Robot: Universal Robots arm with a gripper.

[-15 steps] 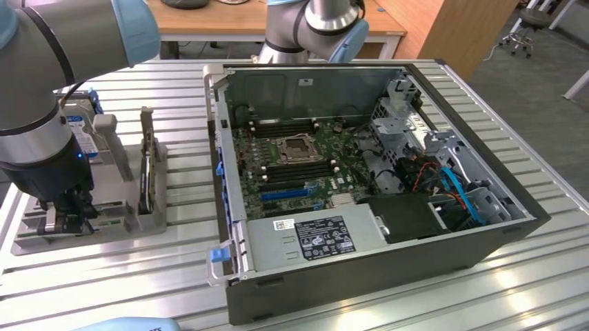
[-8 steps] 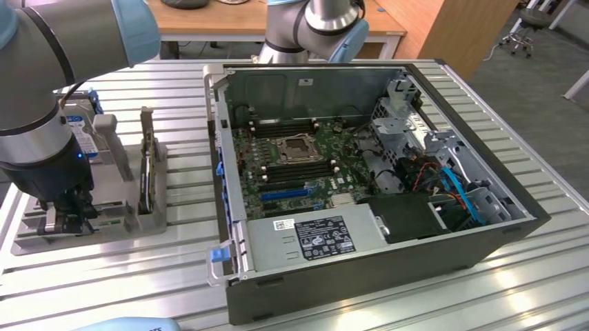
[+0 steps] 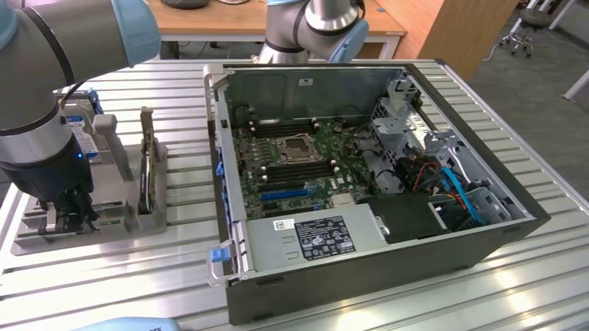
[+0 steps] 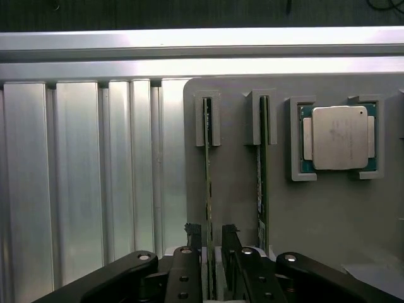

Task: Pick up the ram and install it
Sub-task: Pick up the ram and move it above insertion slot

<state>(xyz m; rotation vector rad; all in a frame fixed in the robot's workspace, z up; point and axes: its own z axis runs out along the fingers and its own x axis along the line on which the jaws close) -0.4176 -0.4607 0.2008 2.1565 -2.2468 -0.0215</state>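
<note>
While your gripper (image 4: 211,243) is straddling the ram (image 4: 207,170) standing on edge in the holder (image 4: 233,189), its jaws are gaping, grasping nothing; you are doing the pickup, I judge, needing a square squeeze.

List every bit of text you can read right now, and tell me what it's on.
None reads clearly.
Power supply, black label: print too small.
White sticker beside that label: too small.
Processor lid: faint marking, unreadable.
Hard drive label: blurred.
Ram: edge-on, no label face seen.
</note>
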